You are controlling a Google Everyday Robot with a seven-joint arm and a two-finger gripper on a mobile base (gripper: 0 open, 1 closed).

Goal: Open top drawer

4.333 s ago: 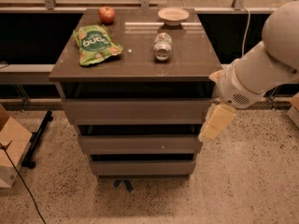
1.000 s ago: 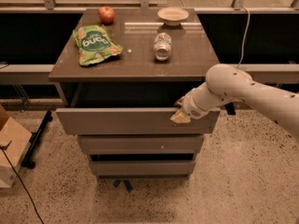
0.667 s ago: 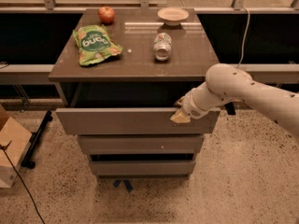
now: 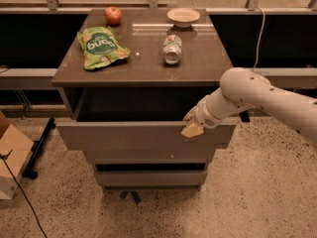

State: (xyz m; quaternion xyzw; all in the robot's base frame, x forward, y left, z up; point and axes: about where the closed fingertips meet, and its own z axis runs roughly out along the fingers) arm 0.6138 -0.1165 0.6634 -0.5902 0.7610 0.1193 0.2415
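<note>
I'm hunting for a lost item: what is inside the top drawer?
The top drawer is pulled out; its visible inside is dark and shows nothing. Its floor hides behind the front panel, its rear under the tabletop. The gripper sits at the panel's right upper edge.

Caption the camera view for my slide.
Gripper at the front rim of the open top drawer, right of centre; apple, green snack bag, can and bowl sit on the cabinet top.
</note>
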